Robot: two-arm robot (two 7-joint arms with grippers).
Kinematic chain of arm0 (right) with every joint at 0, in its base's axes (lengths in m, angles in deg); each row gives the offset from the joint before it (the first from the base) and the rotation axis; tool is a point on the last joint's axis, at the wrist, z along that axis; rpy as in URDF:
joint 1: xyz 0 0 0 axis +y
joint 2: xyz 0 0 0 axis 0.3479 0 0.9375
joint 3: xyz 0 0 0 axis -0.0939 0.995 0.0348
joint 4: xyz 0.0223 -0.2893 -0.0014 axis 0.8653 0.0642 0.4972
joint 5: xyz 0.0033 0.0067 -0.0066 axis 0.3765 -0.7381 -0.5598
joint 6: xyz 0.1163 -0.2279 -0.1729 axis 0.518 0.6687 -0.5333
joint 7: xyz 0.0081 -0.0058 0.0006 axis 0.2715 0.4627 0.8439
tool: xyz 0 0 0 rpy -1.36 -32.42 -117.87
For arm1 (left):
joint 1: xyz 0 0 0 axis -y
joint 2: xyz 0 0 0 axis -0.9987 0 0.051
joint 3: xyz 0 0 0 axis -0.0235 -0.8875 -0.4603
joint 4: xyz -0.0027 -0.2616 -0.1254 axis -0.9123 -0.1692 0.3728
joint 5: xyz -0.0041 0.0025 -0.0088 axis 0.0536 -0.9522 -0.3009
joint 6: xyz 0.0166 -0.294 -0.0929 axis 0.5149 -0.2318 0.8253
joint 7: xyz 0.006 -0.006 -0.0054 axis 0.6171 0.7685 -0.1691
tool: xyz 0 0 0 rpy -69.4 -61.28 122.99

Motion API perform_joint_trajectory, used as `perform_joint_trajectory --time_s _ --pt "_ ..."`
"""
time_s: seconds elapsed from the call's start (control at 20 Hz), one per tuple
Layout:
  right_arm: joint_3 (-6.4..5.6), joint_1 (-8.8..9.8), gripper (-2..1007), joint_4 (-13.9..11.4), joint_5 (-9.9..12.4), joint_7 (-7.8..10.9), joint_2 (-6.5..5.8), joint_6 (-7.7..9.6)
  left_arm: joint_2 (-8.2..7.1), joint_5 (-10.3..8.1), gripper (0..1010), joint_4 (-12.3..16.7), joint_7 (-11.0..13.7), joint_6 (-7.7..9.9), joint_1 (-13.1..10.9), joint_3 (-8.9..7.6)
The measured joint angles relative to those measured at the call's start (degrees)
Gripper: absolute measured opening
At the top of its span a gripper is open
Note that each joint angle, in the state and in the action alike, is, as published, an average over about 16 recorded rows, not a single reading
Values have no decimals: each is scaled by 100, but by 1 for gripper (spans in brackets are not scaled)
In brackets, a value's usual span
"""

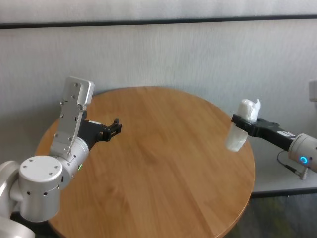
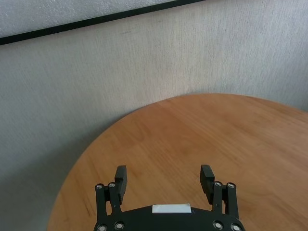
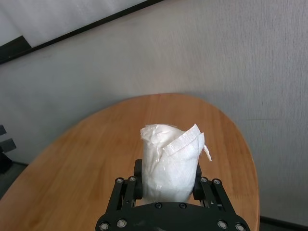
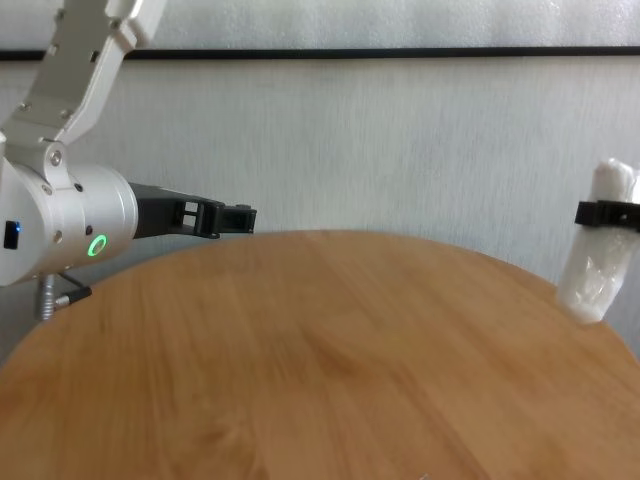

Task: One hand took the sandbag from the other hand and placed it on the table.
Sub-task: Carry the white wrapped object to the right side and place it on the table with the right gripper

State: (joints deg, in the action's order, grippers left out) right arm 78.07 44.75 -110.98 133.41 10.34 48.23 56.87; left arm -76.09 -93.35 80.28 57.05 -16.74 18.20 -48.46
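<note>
The white crinkled sandbag (image 1: 242, 124) hangs upright in my right gripper (image 1: 241, 121), the one with the blue ring, just above the right edge of the round wooden table (image 1: 163, 163). The right wrist view shows the sandbag (image 3: 169, 161) clamped between the fingers (image 3: 137, 175). It also shows in the chest view (image 4: 600, 255), held off the table. My left gripper (image 1: 115, 127), with the green ring, is open and empty over the table's left side. Its fingers (image 2: 120, 180) stand wide apart in the left wrist view.
A grey wall with a dark rail runs behind the table. A cable and plug (image 1: 292, 167) hang by the right wrist. The table's edge (image 4: 560, 290) lies right under the sandbag.
</note>
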Motion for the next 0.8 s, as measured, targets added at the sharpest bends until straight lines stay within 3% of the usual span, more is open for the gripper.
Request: perform_joint_trajectory --time_s 0.8 --pt "321 -458 541 741 -552 214 367 314 0 0 1000 0 0 0 0 0"
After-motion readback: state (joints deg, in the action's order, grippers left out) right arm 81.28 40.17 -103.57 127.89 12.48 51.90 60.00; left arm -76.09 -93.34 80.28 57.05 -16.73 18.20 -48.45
